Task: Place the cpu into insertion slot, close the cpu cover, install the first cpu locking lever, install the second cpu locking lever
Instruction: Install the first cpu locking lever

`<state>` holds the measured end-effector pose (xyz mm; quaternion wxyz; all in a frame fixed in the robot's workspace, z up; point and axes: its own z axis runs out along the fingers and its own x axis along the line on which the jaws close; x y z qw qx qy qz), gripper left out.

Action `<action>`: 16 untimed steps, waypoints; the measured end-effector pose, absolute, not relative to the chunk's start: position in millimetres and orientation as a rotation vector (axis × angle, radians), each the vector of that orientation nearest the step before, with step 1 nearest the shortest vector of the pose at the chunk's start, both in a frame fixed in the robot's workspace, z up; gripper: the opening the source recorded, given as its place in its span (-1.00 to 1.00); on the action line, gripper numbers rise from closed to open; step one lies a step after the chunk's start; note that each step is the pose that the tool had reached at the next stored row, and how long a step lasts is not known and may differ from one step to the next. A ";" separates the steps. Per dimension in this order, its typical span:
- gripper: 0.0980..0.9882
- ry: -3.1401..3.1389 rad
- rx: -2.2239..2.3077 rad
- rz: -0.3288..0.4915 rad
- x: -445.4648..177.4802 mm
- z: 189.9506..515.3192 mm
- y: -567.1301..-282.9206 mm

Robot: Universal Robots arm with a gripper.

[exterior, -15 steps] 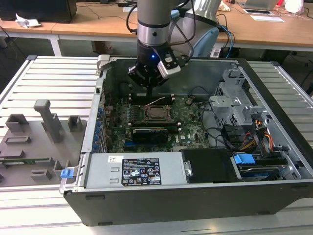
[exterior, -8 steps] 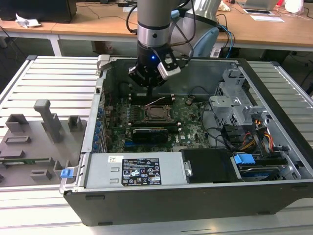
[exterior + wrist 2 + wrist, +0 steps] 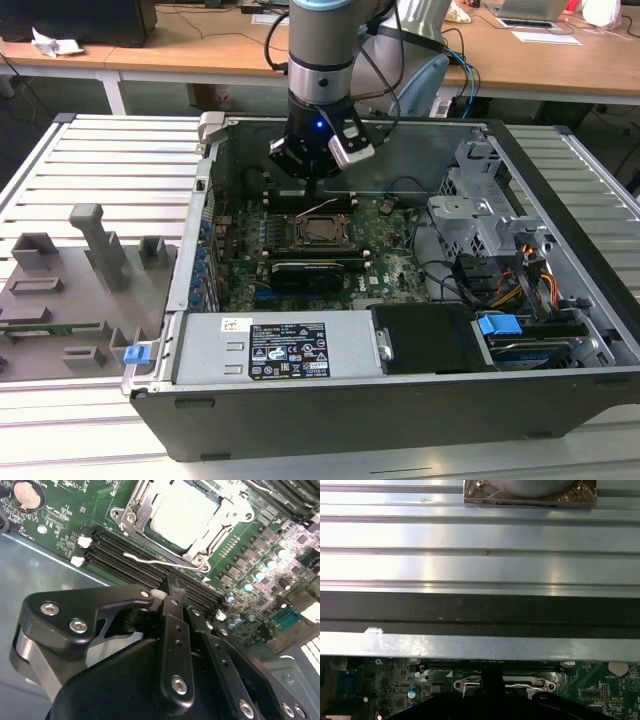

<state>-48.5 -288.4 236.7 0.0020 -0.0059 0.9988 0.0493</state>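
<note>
The black robot jaws (image 3: 313,186) hang inside the open dark-grey computer case (image 3: 560,150), just above the green motherboard (image 3: 385,250) and over the far edge of the socket. In the second wrist view the jaws (image 3: 172,587) appear pressed together with nothing between them, their tip standing over the black memory slots (image 3: 130,555) right beside the socket.

The small flat square silver-grey cpu (image 3: 185,512) lies seated in the socket, and the thin dark-silver metal cpu cover (image 3: 139,511) with its square window lies flat around it, framing the chip's top. In the exterior view the cpu (image 3: 321,229) shows as a pale square in the middle of the board. A thin bent silver wire locking lever (image 3: 150,560) runs along the socket's side nearest the jaws, its end raised off the board over the memory slots; whether it is hooked down, I cannot tell.

The case rests on a ribbed aluminium desk (image 3: 110,160), with a grey plastic fixture block (image 3: 80,270) to the exterior view's left.
</note>
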 end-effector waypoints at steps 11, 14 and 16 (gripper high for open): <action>-0.98 3.134 -0.047 0.155 -37.2 231.4 -288.3; -0.98 3.135 -0.052 0.149 -33.4 230.2 -288.1; -0.98 3.135 -0.052 0.148 -30.4 229.4 -287.6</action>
